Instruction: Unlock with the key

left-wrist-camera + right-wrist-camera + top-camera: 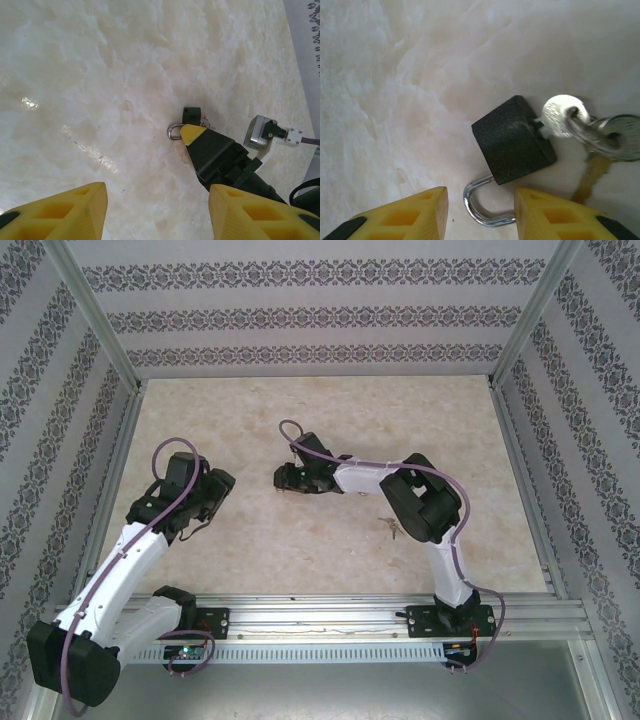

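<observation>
Black padlock [512, 140] lies on the pale stone-look worktop [300, 550], key [562, 116] seated in its base. The right end effector [480, 197] hovers astride the shackle [469, 206], fingers parted, gripping nothing. The left end effector [157, 187] hangs nearby, likewise parted and empty. Next, by the look of it: back the right arm away from the opened padlock.

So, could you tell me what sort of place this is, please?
Probably a purpose-built robot test cell, not a real room: aluminium frame posts carry patterned wall panels around a marble-look table, and the left arm and right arm are bolted to a rail at its near edge.
</observation>
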Motion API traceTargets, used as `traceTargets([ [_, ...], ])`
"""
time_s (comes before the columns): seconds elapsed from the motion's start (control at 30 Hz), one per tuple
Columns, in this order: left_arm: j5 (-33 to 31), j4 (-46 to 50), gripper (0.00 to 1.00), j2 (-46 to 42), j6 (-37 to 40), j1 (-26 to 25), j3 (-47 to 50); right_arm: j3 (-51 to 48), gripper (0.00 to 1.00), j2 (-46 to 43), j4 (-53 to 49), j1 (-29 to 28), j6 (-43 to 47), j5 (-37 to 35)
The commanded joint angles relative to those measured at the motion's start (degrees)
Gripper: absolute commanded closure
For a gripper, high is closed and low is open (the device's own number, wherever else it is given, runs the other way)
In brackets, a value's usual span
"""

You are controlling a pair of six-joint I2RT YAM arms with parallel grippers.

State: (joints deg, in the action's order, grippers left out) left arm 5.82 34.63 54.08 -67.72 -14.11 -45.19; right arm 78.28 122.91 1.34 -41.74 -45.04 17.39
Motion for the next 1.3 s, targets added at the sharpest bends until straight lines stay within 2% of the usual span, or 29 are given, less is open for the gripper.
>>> traceTargets([
  [0.0,0.76,-0.48,0.45,-0.36,-0.39,0.71,1.07,2.02,0.6,2.23,-0.72,-1.63,-0.94,2.32],
  [0.33,1.2,-0.82,0.45,-0.18,-0.66,0.87,0.65,9.2,0.6,6.65,0.03,-4.58,-2.76,5.87],
  [0.5,1.12,-0.47,0.45,-0.14,-0.3,0.85,0.07,8.14,0.6,3.52,-1.83,-4.19,-0.49,4.49],
  [0.67,1.21,-0.72,0.45,0.28,0.72,0.89,-1.01,1.05,0.6,-4.47,-1.48,-3.21,0.66,3.37],
  [0.83,2.71,-2.05,0.45,1.01,2.86,0.86,-2.12,-10.06,0.6,-15.87,0.79,-0.35,2.19,1.43],
  [1.1,9.06,-11.73,0.44,4.38,5.17,-0.08,-1.06,-24.18,0.59,-35.56,-2.7,4.89,5.16,-2.89],
  [1.27,11.61,-14.43,0.44,10.16,7.85,-3.61,-4.85,-27.37,0.58,-44.47,-10.24,8.17,7.34,-6.33],
])
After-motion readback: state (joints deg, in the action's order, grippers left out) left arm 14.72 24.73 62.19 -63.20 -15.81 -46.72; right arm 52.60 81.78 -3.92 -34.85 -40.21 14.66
